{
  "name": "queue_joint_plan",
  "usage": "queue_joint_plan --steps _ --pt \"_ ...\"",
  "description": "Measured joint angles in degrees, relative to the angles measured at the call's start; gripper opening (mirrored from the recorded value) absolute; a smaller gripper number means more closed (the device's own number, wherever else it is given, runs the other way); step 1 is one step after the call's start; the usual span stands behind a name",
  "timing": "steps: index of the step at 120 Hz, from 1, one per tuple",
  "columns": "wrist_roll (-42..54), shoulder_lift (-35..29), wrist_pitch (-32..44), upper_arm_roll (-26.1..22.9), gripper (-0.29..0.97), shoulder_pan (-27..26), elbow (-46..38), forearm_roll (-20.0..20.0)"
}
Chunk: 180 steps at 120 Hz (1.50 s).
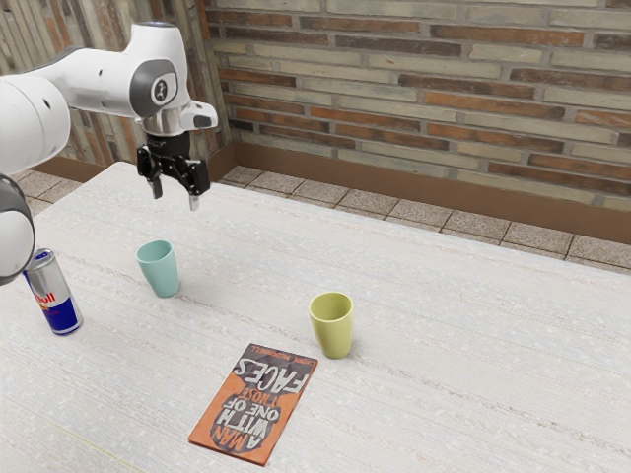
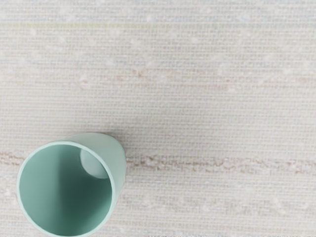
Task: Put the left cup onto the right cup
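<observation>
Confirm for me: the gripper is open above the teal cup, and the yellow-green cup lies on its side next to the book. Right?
Not quite. The yellow-green cup stands upright next to the book, as the exterior view shows. The gripper is indeed open above the teal cup.

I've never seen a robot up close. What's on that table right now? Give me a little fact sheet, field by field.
gripper: open, holding nothing, hovers above the teal cup
teal cup: upright, empty inside, untouched
yellow-green cup: upright, apart from the teal cup, toward the exterior view's right
book: lying flat, just in front of the yellow-green cup
drink can: upright, near the exterior view's left edge
table: pale, wood-grained
stacking: not yet done; both cups stand on the table
</observation>
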Motion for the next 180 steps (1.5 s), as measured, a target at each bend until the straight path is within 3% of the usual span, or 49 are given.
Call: queue_joint_plan --steps 51,180 --pt "1.9 0.0 8.1 1.8 0.68 0.9 -9.9 -1.6" --pt "3.4 5.7 15.1 2.5 0.68 1.4 -12.2 -2.4"
